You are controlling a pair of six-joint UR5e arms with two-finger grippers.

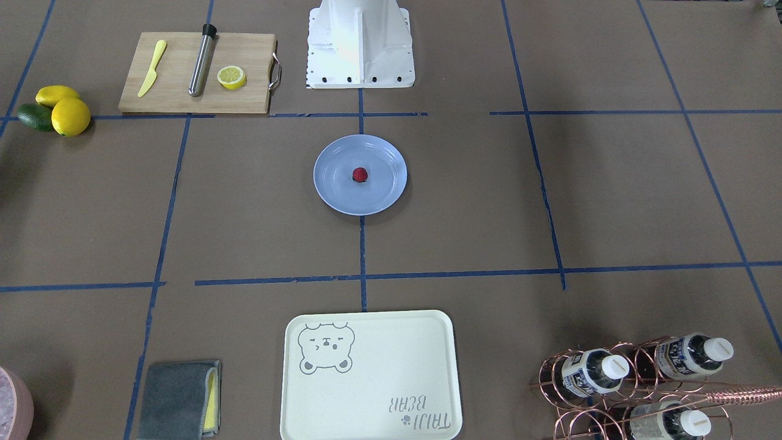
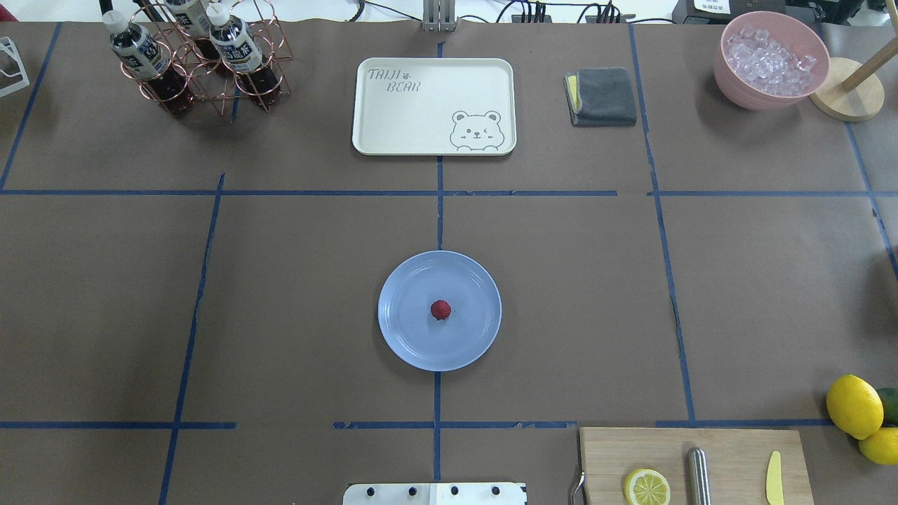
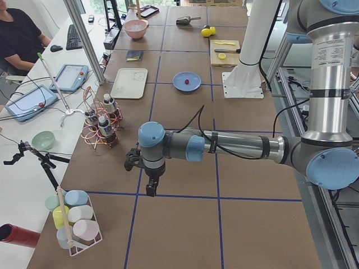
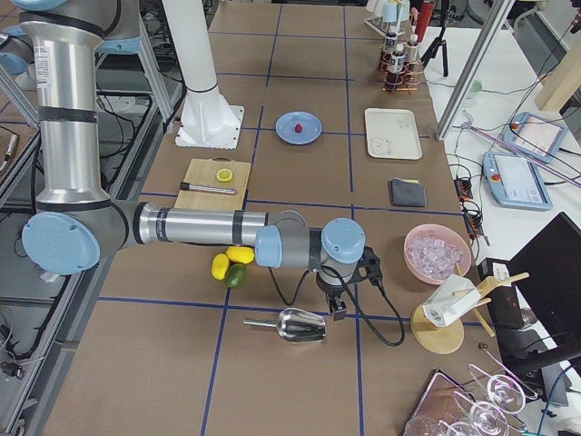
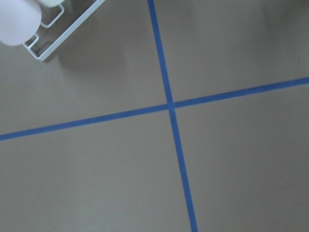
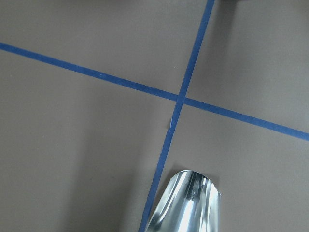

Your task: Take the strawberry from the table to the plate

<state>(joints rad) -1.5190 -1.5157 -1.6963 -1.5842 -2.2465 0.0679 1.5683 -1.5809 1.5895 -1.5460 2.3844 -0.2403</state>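
Strawberry (image 2: 440,309) sits right in the middle of the plate (image 2: 407,344), dead centre of the overhead frame, touching only the blue dish. The plate rests on the bench (image 2: 280,315) on top of a blue tape line. The bear tray (image 2: 421,105) lies well apart, above it in that frame.

My left fingers (image 3: 151,188) point down over the bench in the lower middle of the left side view, near a tape crossing and far from the plate up at the top. My right fingers (image 4: 338,309) hang low in the right side view, just beside a metal scoop (image 4: 295,324). Its shiny end fills the bottom of my right wrist view.

Both sets of fingers show only small and side-on, so I cannot tell whether they are spread or clenched. Nothing seems to be between them, though the view is too poor to be sure.
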